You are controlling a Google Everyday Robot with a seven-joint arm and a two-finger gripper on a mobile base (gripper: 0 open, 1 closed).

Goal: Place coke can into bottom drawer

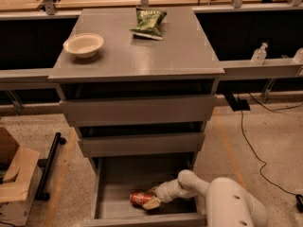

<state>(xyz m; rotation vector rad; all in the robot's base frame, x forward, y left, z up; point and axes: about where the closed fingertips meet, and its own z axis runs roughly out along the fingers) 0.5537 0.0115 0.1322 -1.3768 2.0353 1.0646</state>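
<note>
While the bottom drawer (118, 186) is standing pulled out at the foot of the bench (184, 51), the gripper (152, 201) is reaching down into it from the bench's right side. The white arm (191, 184) is bending in over the drawer's right wall. Its jaws are opening to release the coke can (139, 198), with one tan pad showing across the can's right end.

The can is lying on its side inside the drawer, its red body pointing left. It is sitting toward the drawer's low front, roughly under the middle of the bench. Whether it is touching the drawer floor cannot be told, though it is sitting very low over it. The drawer floor to the left of the can and behind it is showing bare grey.

Above the open drawer, the middle drawer (142, 144) and the top drawer (137, 110) of the bench are both sticking out slightly.

On the bench top, a pale bowl (84, 44) is resting near the left edge. A green snack bag (149, 22) is lying toward the back, close to the centre.

Left of the bench, a cardboard box (16, 178) is sitting on the floor. Right of the bench, a black cable (248, 148) is trailing across the floor, and a clear pump bottle (259, 55) is standing on a ledge.
</note>
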